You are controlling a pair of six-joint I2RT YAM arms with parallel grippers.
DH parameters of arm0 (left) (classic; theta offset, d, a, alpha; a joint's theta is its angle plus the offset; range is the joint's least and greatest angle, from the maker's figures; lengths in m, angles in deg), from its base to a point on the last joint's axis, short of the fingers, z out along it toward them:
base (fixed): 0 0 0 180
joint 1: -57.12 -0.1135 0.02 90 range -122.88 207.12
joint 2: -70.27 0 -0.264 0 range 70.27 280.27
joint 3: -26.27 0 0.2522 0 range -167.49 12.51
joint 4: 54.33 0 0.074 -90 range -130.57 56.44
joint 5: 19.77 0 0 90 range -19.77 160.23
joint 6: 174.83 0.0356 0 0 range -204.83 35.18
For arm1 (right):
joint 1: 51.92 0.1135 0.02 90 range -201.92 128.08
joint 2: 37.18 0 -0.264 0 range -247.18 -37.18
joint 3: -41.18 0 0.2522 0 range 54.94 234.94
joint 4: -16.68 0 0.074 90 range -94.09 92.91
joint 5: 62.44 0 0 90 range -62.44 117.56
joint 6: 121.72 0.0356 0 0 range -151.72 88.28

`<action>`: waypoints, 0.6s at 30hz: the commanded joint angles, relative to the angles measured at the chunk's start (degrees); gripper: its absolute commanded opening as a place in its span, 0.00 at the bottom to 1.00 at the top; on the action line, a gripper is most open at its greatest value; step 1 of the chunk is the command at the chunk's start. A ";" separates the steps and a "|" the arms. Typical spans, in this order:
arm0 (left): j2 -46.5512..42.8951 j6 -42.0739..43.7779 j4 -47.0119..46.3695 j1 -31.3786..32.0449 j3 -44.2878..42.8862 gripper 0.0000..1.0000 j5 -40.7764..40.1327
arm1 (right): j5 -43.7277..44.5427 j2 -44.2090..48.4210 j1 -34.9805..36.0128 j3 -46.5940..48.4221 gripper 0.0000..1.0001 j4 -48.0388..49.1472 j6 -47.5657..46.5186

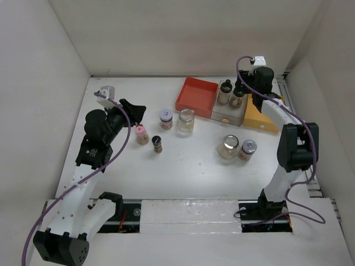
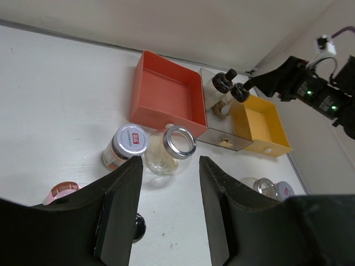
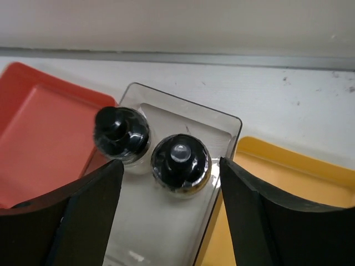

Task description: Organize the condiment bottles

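My left gripper is open and empty, above the table just left of the pink-capped bottle. Near it stand a black-capped bottle, a short jar with a reddish-silver lid and a clear glass jar. My right gripper is open over the clear tray, its fingers either side of one black-capped bottle, not touching it. A second black-capped bottle stands beside it in the tray. Another glass jar and a short lidded jar stand at mid right.
A red tray, the clear tray and a yellow tray stand side by side at the back. White walls close in the table on the left, back and right. The arm bases sit at the near edge.
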 commanded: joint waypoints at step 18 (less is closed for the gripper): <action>-5.47 -0.90 -3.38 -0.23 0.15 0.43 2.88 | 18.79 59.52 9.87 -39.56 0.77 -30.41 12.51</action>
